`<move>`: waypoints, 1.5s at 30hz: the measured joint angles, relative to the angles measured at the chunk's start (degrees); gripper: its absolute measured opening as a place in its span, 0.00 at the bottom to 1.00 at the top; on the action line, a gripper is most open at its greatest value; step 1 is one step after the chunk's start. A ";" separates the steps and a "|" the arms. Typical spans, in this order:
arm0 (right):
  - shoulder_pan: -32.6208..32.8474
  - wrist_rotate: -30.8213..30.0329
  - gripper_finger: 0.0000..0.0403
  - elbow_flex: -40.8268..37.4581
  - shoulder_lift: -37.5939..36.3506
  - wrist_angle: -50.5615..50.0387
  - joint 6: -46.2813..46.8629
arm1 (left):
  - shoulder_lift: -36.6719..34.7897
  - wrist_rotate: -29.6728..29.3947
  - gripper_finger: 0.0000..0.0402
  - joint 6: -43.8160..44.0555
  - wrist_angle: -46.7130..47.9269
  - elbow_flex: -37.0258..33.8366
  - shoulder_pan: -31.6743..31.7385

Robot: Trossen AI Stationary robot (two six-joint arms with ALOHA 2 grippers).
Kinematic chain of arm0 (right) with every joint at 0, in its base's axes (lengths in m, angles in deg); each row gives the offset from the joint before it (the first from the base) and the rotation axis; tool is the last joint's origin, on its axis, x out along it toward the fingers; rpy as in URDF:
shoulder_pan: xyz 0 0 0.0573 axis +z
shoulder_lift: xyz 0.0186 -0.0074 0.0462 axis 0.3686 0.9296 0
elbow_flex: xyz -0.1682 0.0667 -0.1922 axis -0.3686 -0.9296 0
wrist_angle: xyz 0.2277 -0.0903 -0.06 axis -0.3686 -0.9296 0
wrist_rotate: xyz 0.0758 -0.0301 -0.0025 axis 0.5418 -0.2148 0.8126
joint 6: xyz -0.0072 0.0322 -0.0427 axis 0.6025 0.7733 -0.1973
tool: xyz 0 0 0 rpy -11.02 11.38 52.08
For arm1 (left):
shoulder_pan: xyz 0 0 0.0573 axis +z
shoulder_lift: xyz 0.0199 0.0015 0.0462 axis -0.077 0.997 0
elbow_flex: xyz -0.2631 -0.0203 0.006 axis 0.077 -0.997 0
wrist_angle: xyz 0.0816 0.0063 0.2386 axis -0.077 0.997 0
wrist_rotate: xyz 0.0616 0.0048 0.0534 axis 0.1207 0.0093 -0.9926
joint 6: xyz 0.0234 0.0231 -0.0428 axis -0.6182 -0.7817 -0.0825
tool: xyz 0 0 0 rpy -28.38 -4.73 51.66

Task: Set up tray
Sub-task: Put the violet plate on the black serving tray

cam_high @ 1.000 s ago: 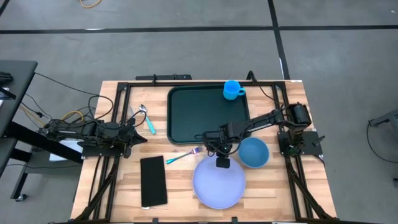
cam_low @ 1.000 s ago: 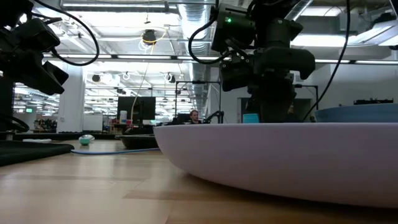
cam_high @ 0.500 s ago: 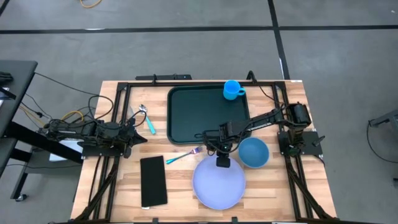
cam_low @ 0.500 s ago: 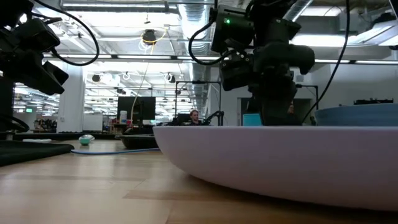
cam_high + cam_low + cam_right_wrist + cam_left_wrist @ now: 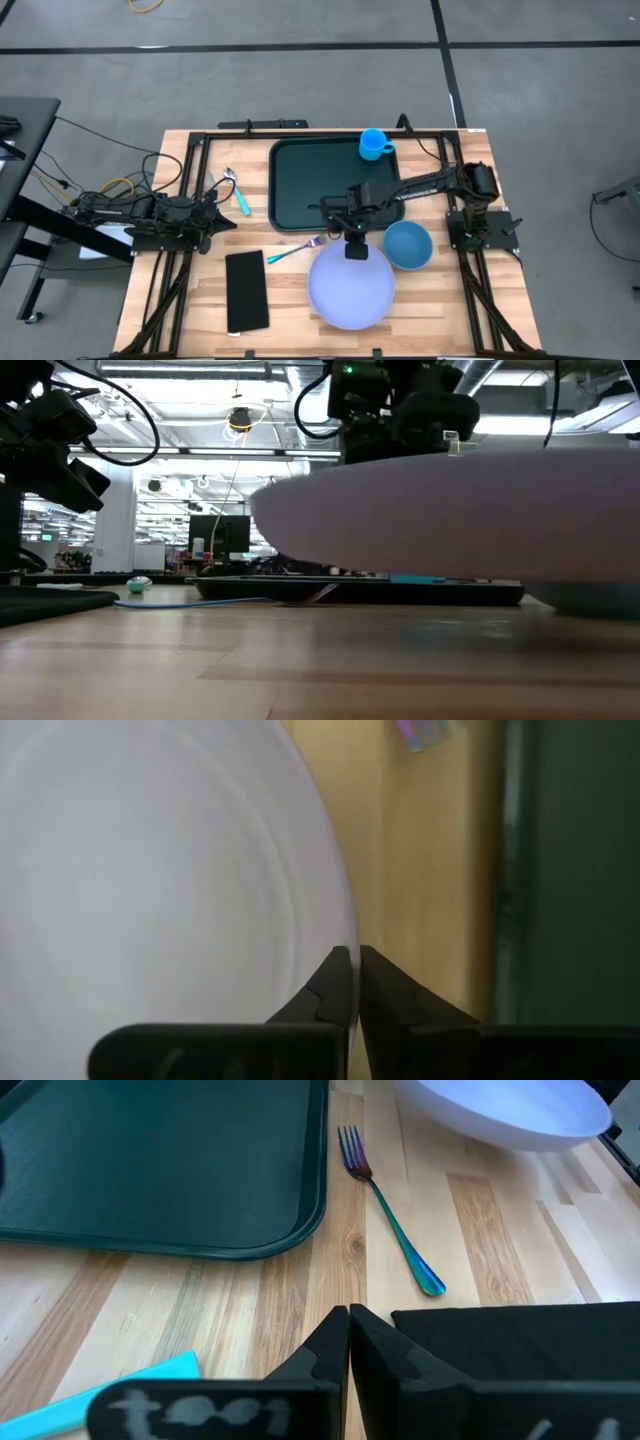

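While the right gripper (image 5: pixel 354 250) is pinching the rim of the pale lavender plate (image 5: pixel 350 287), its two dark fingers (image 5: pixel 338 982) are pressing together with only the plate's thin edge between them, as the right wrist view is showing. That plate is hanging clear of the wooden table (image 5: pixel 180 310), and the low view is showing open space between its underside and the tabletop. From above, the plate is lying just in front of the dark green tray (image 5: pixel 320 180), with its far edge near the tray's front rim. A blue bowl (image 5: pixel 408 246) is sitting just beside the plate on the right, and a blue cup (image 5: pixel 373 144) is resting at the tray's far right corner. An iridescent fork (image 5: pixel 292 251) is lying on the wood to the left of the plate, near the tray's front left corner. Farther left, a flat black rectangle (image 5: pixel 246 291) is lying near the table's front edge. The left gripper (image 5: pixel 216 208) is waiting at the left side of the table with its fingers (image 5: pixel 335 1342) closed on nothing, and a spoon (image 5: pixel 238 192) with a teal handle is lying close by, between that gripper and the tray.
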 joint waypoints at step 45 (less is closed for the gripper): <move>-38.92 -0.17 0.00 15.80 -0.02 -9.74 -16.52 | 0.01 0.00 0.00 0.00 0.11 0.00 0.00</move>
